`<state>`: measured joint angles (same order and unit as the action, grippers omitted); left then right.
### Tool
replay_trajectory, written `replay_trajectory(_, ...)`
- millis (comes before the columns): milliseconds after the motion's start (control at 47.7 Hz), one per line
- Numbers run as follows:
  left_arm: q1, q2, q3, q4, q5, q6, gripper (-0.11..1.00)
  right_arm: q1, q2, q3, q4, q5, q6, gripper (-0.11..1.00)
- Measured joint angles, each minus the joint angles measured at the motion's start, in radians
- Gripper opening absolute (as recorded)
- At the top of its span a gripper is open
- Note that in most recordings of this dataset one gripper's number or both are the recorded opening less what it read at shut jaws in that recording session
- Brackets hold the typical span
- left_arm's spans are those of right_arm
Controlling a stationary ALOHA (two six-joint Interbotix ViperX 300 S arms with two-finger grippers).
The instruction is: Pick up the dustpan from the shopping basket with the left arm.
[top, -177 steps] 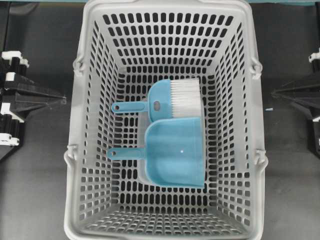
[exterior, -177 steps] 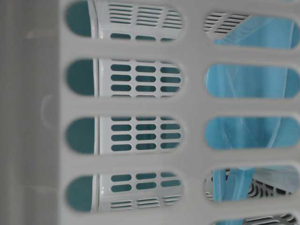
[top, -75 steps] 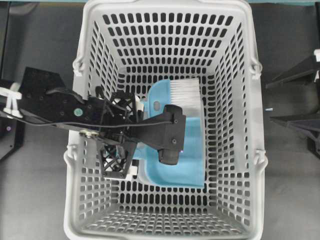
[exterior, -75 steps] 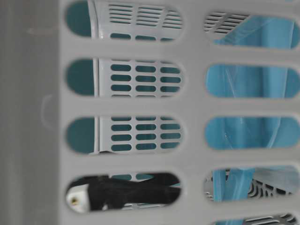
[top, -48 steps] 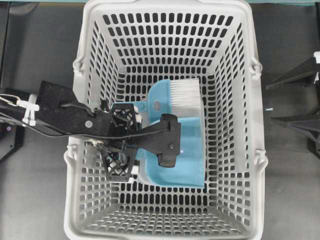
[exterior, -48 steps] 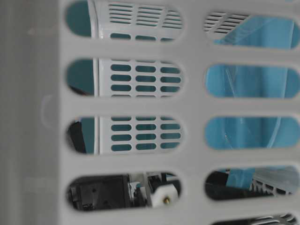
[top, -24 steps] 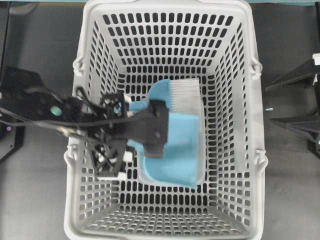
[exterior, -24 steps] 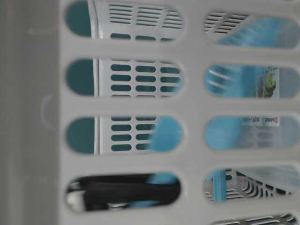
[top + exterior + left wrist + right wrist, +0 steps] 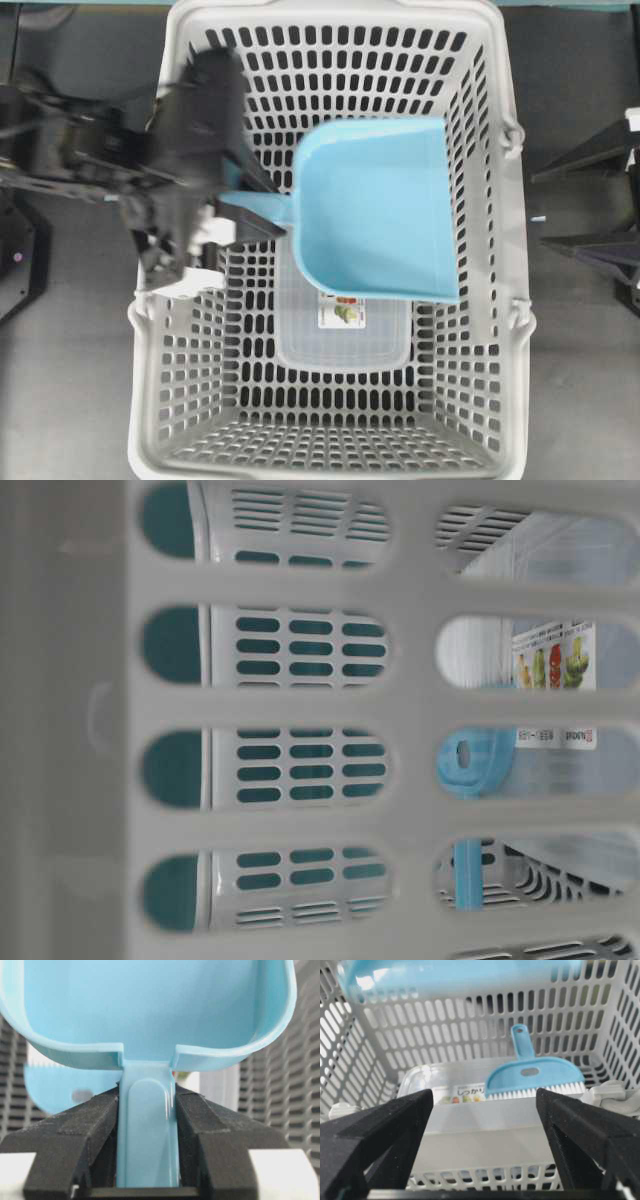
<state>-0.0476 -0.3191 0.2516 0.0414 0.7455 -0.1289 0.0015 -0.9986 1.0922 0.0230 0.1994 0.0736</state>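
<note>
The light blue dustpan (image 9: 375, 205) hangs in the air over the light grey shopping basket (image 9: 330, 12), its tray level and its handle pointing left. My left gripper (image 9: 262, 205) is shut on that handle. In the left wrist view the handle (image 9: 147, 1130) is pinched between both black fingers (image 9: 95, 1120) of the gripper (image 9: 147, 1095), with the tray (image 9: 150, 1005) ahead. The left arm is blurred by motion. My right gripper (image 9: 540, 206) is open and empty outside the basket's right wall, and it also shows open in the right wrist view (image 9: 485, 1100).
A clear plastic box with a label (image 9: 343, 320) lies on the basket floor. The blue hand brush with white bristles (image 9: 535, 1077) rests on it, hidden under the dustpan in the overhead view. The brush handle (image 9: 470, 765) shows through the basket wall (image 9: 300, 705).
My left gripper has risen with the dustpan and carried it toward the far side of the basket. The clear box under it is now uncovered. The right arm has moved down a little.
</note>
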Motion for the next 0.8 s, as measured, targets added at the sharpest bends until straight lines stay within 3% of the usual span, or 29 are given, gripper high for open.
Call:
replay_trajectory(294,-0.003,-0.08,0.072,0.002,-0.107,0.002,0.28,0.0,-0.006,0.0,0.0,0.0,0.002,0.79)
replay_trajectory(797,-0.014,-0.083,0.083,0.002,-0.112,0.002,0.28,0.0,-0.015,0.008,0.0,0.0,0.002,0.79)
